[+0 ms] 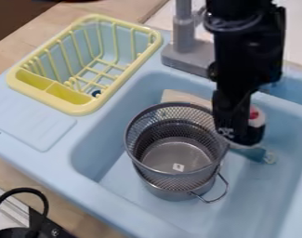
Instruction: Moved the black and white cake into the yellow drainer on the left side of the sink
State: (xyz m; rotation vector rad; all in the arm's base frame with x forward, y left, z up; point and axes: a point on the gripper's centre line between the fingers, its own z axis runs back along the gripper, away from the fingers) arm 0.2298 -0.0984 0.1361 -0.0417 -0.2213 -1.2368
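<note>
A light blue toy sink sits on a pale wooden tabletop, with a dark brown area in the upper left corner of the view and a whitish surface at the upper right. In the lower left corner are a curved black cable and part of a black device. The yellow drainer stands on the sink's left ledge, a small dark blue spot showing near its front compartments, and a ribbed draining area lies just in front of it. A grey faucet rises from the rear rim, to the right of the drainer. A mesh basket rests with a metal pot below it in the basin, the pot's wire handle sticking out to the right. Part of a beige thing shows behind the basket, and a teal thing is to its right. The gripper hangs over the basin, right by the basket's right rim; whether it is clenched or released, I cannot tell. A white piece with a red patch, perhaps the cake, is partly hidden behind it, outside the drainer. The basket's tall rim and the faucet flank the space toward the drainer, whose raised edge borders its slatted inside; bare basin floor stretches right of the pot.
</note>
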